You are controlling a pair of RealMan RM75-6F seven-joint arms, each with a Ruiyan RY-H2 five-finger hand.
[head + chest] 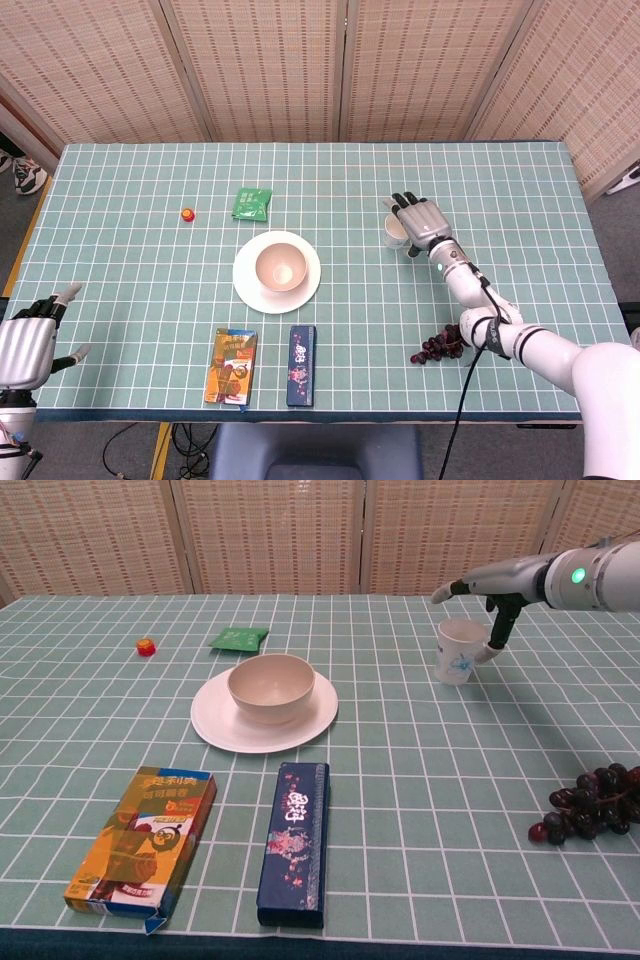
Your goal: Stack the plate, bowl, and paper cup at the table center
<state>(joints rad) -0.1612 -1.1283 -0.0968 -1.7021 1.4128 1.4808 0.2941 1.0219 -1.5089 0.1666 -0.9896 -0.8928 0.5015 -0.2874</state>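
The white plate [246, 285] lies near the table's middle with the beige bowl [279, 265] standing in it; the chest view shows the same plate [215, 725] and bowl [271, 685]. To their right stands the paper cup [397, 231], upright, white with a blue print [458, 652]. My right hand [422, 221] hovers flat at the cup's right side. Its fingers reach out over the rim and its thumb hangs down against the cup's right wall [497, 579]. It holds nothing. My left hand [25, 345] hovers with its fingers apart at the table's near left corner, empty.
A green packet [252, 204] and a small red object [187, 213] lie behind the plate. An orange snack box [231, 365] and a dark blue box [302, 351] lie in front of it. Dark grapes [445, 343] sit at the near right, beside my right forearm.
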